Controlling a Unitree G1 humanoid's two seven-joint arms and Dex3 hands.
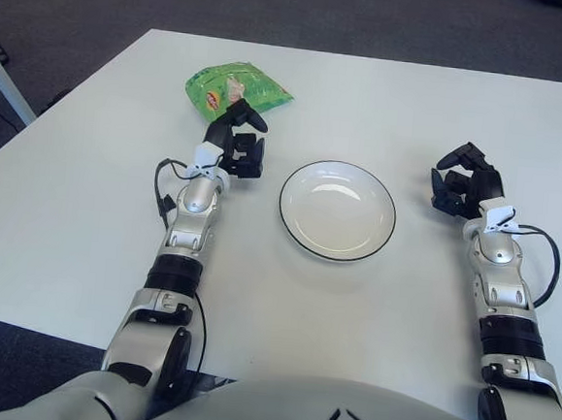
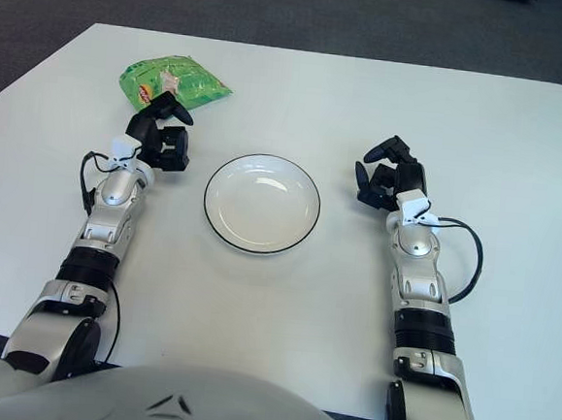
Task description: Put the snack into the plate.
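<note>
So the green snack bag is sitting on the white table, toward the far left side, well apart from the plate. The plate is white with a thin dark rim, nothing in it, pretty much dead center between the two arms.

The left hand is just this side of the bag, between it and the plate's left edge. Its dark fingers are spread loosely and aren't gripping anything; one fingertip reaches up to about the near edge of the bag, but I honestly can't tell if it's touching.

The right hand shows off to the right of the plate, near but clear of the rim, fingers loosely curled and holding nothing. A black cable loops out from that forearm.
</note>
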